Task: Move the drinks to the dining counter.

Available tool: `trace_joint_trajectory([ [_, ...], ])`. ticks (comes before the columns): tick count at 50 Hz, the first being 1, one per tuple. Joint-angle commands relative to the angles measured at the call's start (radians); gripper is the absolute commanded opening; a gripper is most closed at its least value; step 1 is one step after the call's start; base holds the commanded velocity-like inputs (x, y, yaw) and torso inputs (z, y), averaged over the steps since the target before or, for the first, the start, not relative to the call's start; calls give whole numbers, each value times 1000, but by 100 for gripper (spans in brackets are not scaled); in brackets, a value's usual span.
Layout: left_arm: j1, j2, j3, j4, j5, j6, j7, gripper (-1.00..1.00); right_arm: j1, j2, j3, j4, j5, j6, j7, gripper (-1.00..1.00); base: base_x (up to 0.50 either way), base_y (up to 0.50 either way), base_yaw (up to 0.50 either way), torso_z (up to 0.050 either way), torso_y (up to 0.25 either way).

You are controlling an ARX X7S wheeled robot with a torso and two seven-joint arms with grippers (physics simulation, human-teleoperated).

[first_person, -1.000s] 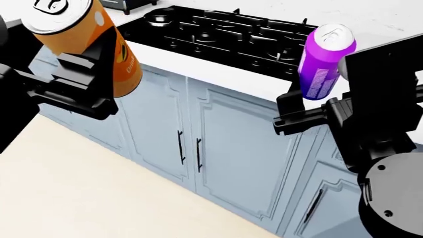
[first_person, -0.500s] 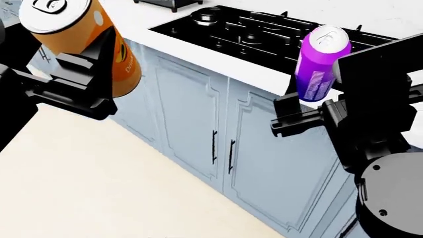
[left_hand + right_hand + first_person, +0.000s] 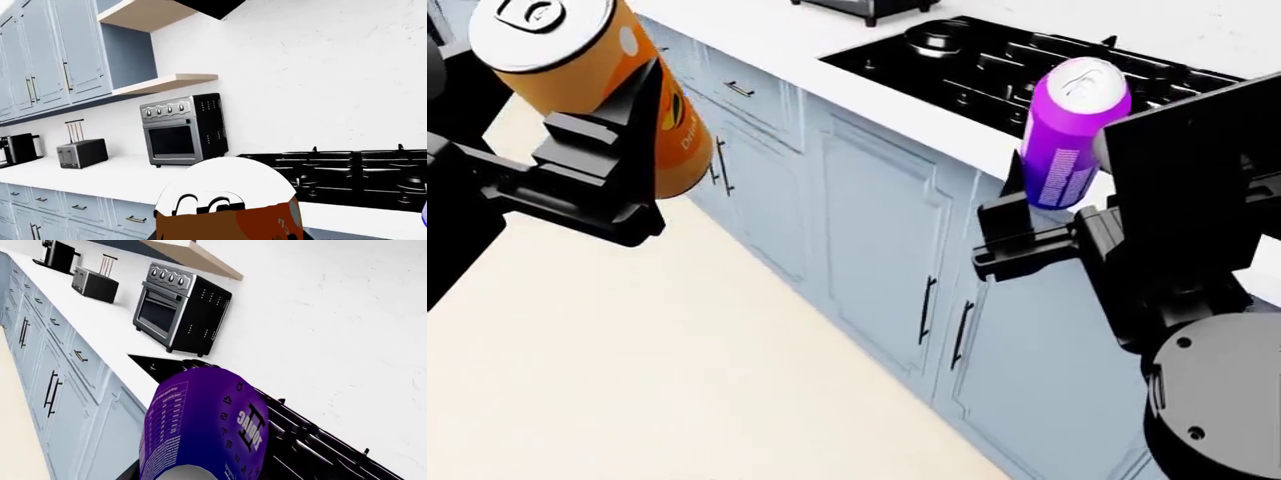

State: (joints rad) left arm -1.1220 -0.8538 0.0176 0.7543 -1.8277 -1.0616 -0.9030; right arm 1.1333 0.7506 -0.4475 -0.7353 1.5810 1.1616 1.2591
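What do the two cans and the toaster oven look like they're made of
Orange can and purple can: likely printed metal, with smooth bodies and silvery tops.
Toaster oven: seemingly brushed steel, a grey front with knobs and black vented sides.
It's a render, so these are only looks.

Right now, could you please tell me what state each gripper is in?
Left gripper: closed on the orange can, held up off any surface.
Right gripper: closed on the purple can, also held in the air.
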Motion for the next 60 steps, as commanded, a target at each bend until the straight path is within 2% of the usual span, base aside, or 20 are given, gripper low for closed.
trace_joint_trajectory([
  [1, -3, -5, -3, -5, 5, 7, -3, -100, 10, 3, 3, -3, -5, 6, -6, -100, 117, 126, 500, 0, 0],
  [32, -1, 11, 26, -6, 28, 7, 7, -100, 11, 7, -14, -10, -23, 0, -19, -100, 108, 144, 500, 0, 1],
  [51, -75, 49, 95, -32, 29, -9, -9, -100, -9, 56, 10, -38, 13, -25, 3, -100, 88, 166, 500, 0, 1],
  [60, -83, 50, 107, -32, 29, -11, -9, -100, 2, 32, -12, -24, -13, -16, -9, -100, 75, 177, 500, 0, 1],
])
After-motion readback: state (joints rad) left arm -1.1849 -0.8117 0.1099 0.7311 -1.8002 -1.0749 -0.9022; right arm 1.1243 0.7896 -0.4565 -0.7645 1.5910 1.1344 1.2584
